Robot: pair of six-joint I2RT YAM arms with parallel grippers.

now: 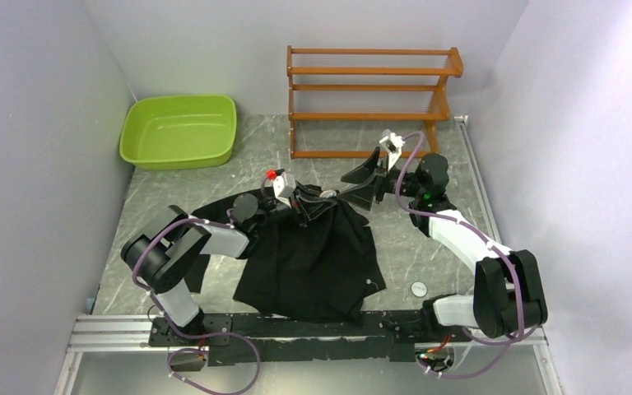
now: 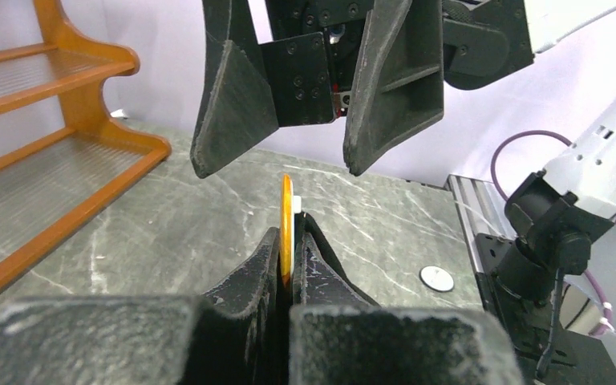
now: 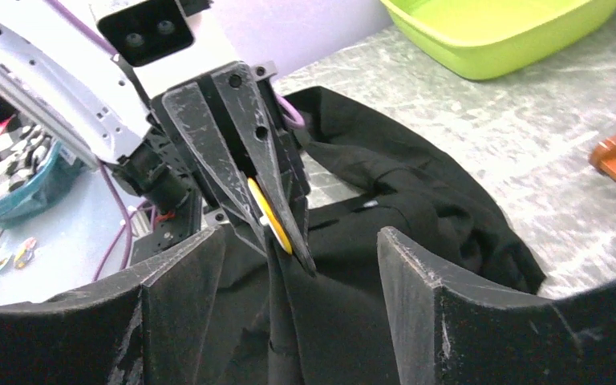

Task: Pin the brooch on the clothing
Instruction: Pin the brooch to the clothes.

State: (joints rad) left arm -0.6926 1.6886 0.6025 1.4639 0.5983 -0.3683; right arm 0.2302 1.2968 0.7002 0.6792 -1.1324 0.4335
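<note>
Left wrist shows my left gripper (image 2: 289, 245) pinching the brooch (image 2: 286, 212), my right gripper (image 2: 277, 170) spread wide; next I must press it onto the clothing (image 3: 417, 200).

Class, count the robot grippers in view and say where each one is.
2. The left gripper, shut on the brooch, is over the clothing; the right gripper faces it, jaws open.

The small round shiny brooch (image 2: 287, 216) is orange-amber with a little white bit on one side. The big long-sleeved fabric shirt (image 1: 313, 255) is plain black, no pattern at all. The table (image 1: 428, 247) is grey stone-look, marbled with pale veins. The rectangular plastic tub (image 1: 179, 130) is lime green and the slatted wooden rack (image 1: 370, 99) is orange-brown. The left tool (image 2: 287, 249) and right tool (image 2: 277, 164) are both matte black, scuffed greyish.
</note>
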